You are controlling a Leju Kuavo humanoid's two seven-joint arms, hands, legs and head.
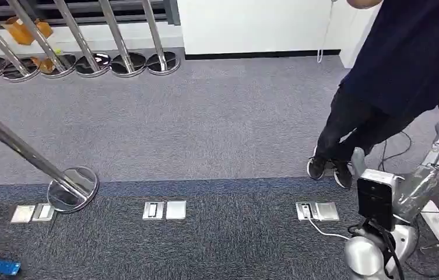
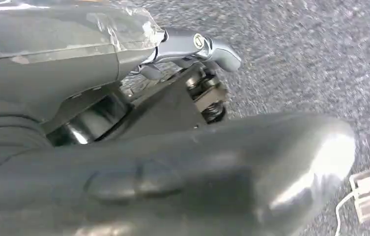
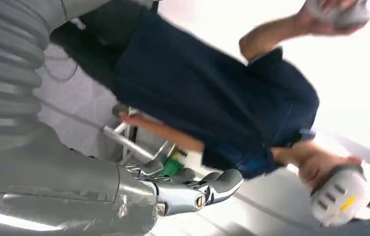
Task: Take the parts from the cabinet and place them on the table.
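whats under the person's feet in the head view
The person stands in dark shoes on the lighter grey carpet, at the seam with the darker strip. Cables trail beside them; the carpet beneath the soles is covered.

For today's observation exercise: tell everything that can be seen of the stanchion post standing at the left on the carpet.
The stanchion post is polished, mirror-like metal: a slim round pole leaning up and left out of the head view, rising from a round, flat, shiny base. The base sits on the carpet where lighter grey meets darker grey, beside a floor socket plate. Nothing else touches it.
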